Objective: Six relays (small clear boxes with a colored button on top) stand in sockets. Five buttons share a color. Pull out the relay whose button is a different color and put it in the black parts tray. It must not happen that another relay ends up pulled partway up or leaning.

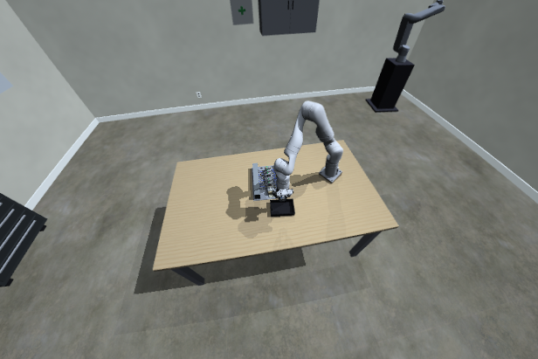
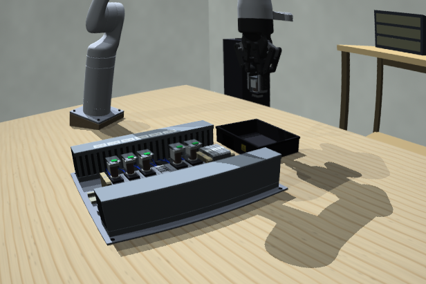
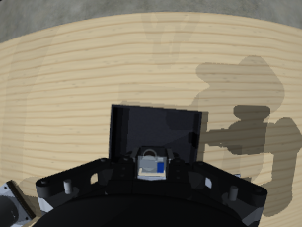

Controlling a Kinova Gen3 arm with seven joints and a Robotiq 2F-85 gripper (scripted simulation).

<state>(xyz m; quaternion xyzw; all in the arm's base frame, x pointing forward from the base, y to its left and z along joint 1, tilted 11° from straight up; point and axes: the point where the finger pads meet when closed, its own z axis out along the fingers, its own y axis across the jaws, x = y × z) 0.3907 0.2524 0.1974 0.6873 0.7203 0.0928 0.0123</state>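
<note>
My gripper [image 2: 257,83] is shut on a small clear relay [image 2: 256,84] and holds it high above the black parts tray [image 2: 257,137]. In the wrist view the relay [image 3: 151,162] sits between my fingers, with a blue patch on it, over the tray [image 3: 156,134]. The socket panel [image 2: 176,175] lies on the table left of the tray. Several relays with green buttons [image 2: 145,161] stand in its sockets, and one socket [image 2: 162,168] in the row is empty. In the top view the gripper [image 1: 284,193] is just above the tray [image 1: 282,208].
The arm's base [image 2: 97,117] stands behind the panel. The panel's tall front wall [image 2: 188,186] and back wall [image 2: 145,146] flank the relay row. A side table [image 2: 384,68] with a dark box stands at the right.
</note>
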